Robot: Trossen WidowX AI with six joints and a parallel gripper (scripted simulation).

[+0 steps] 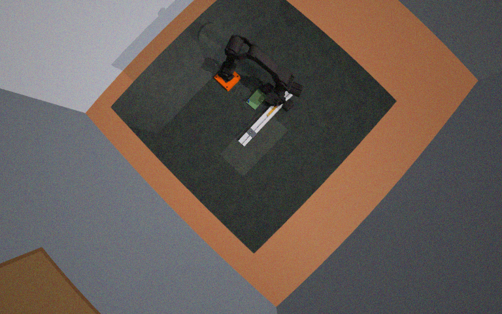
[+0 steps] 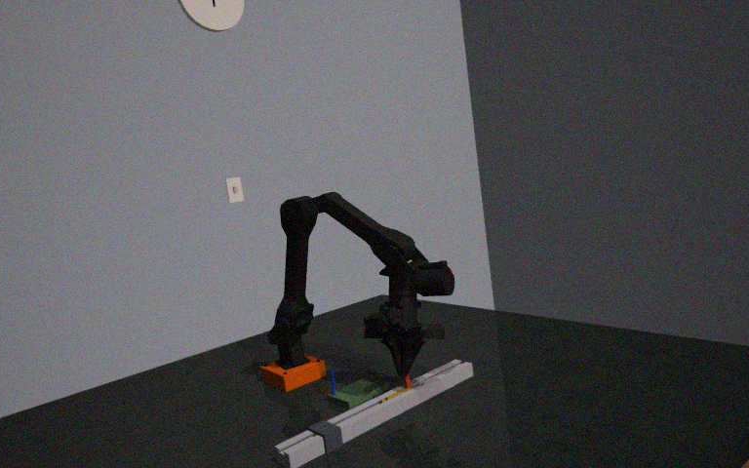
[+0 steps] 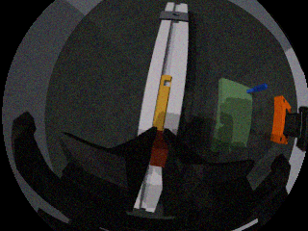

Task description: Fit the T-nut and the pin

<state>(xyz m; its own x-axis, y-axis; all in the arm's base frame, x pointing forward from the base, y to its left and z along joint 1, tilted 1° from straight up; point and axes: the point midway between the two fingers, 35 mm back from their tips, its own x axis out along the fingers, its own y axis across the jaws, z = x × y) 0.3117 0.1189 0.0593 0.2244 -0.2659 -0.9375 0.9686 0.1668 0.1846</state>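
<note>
My gripper (image 2: 405,375) (image 3: 162,130) is shut on the orange handle (image 2: 408,381) (image 3: 159,150) of the T-nut, close above the rail. The brass T-nut (image 1: 271,111) (image 2: 393,396) (image 3: 163,103) is a long yellow bar along the slot line of the aluminum rail (image 1: 261,122) (image 2: 439,377) (image 3: 179,63); whether it is fully under the lips I cannot tell. The dark bracket (image 1: 250,132) (image 2: 333,439) (image 3: 168,16) straddles the rail near its far end from the gripper. The blue pin (image 1: 248,101) (image 2: 334,383) (image 3: 258,89) stands in the green tray (image 1: 252,104) (image 2: 340,400) (image 3: 227,91).
The orange base (image 1: 227,84) (image 2: 304,376) (image 3: 279,120) of the arm stands beyond the green tray. The tray lies beside the rail, on the base's side. The arm arches over from the base to the rail.
</note>
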